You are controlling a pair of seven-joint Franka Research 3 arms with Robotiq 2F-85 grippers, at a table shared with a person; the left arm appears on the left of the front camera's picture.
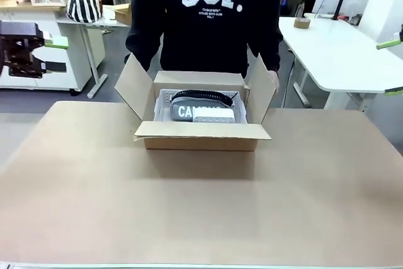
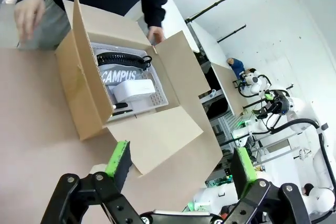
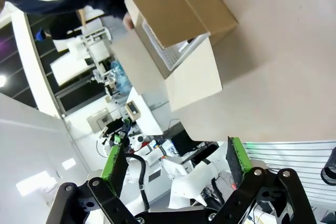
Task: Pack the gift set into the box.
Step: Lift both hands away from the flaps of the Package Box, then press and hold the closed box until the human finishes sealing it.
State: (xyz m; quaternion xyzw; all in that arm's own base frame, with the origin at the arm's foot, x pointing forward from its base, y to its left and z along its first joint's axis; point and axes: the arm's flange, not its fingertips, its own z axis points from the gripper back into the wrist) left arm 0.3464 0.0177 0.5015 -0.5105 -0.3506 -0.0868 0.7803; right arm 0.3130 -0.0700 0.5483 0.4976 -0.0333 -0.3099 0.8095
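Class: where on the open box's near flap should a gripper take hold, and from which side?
Pinch the free long edge of the near flap at its middle, coming from the robot's side. It juts out nearly flat from the box, so there is likely room above and below it.

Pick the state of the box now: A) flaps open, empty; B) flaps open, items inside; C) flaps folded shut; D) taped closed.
B: the box has its flaps open, and a white tray with a grey CAMPUS-printed item lies inside.
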